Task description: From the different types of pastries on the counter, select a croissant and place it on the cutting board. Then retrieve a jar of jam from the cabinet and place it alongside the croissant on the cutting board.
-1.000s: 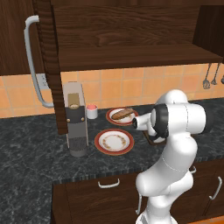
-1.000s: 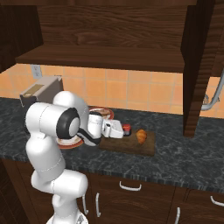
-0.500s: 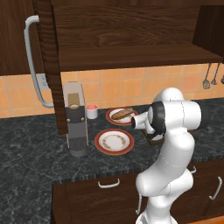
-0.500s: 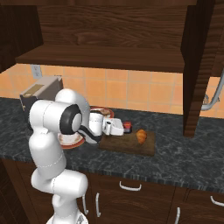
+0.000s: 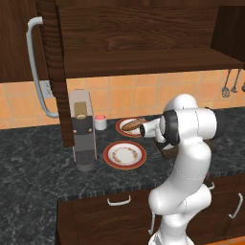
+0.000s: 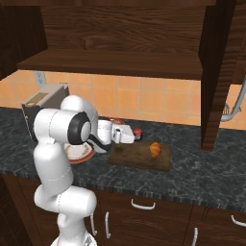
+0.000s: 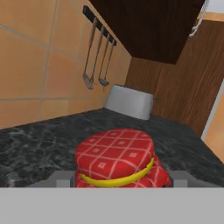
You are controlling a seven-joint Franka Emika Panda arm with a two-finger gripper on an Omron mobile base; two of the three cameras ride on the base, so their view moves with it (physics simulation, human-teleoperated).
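My gripper (image 6: pixel 133 136) is shut on the jar of jam (image 6: pixel 138 132), a small dark jar with a red lid. It holds the jar near the left rear end of the cutting board (image 6: pixel 137 159). In the hand view the red checked lid of the jar of jam (image 7: pixel 114 158) sits between the grey fingers (image 7: pixel 60 177). The croissant (image 6: pixel 155 149) lies on the board's right half. The long brown pastry (image 5: pixel 133 125) rests on the far plate (image 5: pixel 120 128). The cabinet (image 5: pixel 143 62) stands open above the counter (image 5: pixel 38 162).
An empty red-rimmed plate (image 5: pixel 125 154), a white cup (image 5: pixel 100 122) and a tall coffee machine (image 5: pixel 83 130) stand left of the arm. The open cabinet door with its grey handle (image 5: pixel 34 67) hangs at the left. A toaster (image 7: pixel 129 101) and hanging utensils (image 7: pixel 96 72) are at the far right.
The arm's elbow has swung a little. The gripper, with the jar in it, has lifted slightly and stays by the left end of the board.
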